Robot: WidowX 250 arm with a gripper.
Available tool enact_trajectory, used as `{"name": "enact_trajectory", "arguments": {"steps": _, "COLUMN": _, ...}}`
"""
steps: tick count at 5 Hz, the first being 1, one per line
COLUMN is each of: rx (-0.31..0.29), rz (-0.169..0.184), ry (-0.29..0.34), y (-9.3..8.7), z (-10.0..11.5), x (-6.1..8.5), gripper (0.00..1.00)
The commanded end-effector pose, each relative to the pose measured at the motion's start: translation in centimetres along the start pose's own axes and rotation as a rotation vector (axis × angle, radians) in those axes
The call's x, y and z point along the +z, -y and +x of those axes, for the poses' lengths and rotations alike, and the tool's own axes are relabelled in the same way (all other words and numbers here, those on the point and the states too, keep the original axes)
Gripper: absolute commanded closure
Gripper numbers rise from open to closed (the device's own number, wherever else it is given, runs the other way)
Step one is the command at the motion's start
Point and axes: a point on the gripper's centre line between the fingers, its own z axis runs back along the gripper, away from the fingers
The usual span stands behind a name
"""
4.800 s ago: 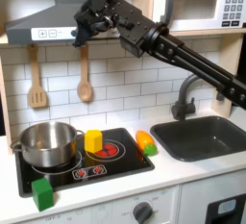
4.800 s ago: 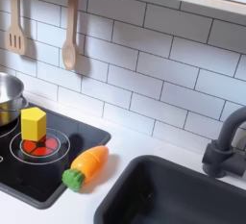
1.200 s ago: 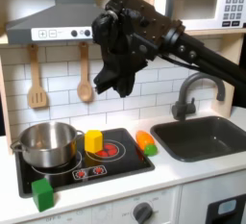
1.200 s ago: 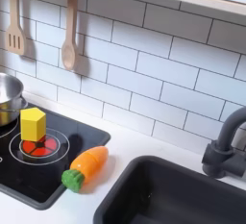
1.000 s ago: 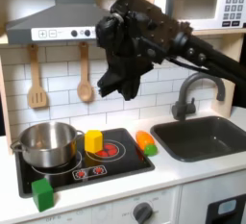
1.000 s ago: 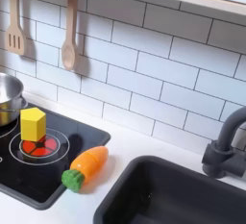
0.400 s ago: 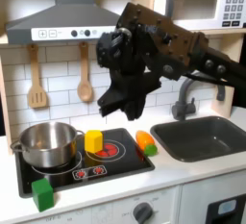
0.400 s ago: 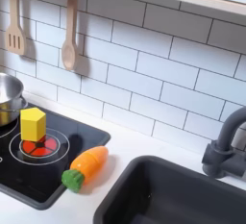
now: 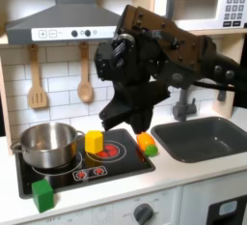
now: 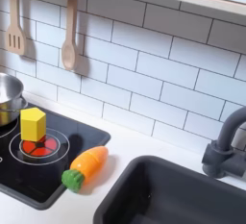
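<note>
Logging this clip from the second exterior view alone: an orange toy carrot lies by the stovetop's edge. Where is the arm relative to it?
Observer: In the first exterior view the black robot arm hangs over the black stovetop, with its jaws above and between the yellow block and the orange toy carrot, touching neither.
Operator: Jaws open or shut?
Observer: Too dark to tell; they point down at the stovetop.
Operator: Anything else on the counter?
Observer: A green cube sits in front of the steel pot.
</note>
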Motion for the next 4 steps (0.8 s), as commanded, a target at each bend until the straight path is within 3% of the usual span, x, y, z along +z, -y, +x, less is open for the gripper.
{"name": "enact_trajectory", "arguments": {"steps": 1, "rx": -0.045, "rz": -0.053, "ry": -0.046, "y": 0.5, "z": 0.2, "x": -0.4, "gripper": 1.00}}
{"name": "enact_trajectory", "arguments": {"steps": 2, "rx": -0.115, "rz": -0.094, "ry": -0.086, "y": 2.3, "z": 0.1, "x": -1.1, "gripper": 1.00}}
{"name": "enact_trajectory", "arguments": {"steps": 4, "rx": -0.122, "rz": -0.066, "ry": -0.051, "y": 4.1, "z": 0.5, "x": -1.9, "gripper": 1.00}}
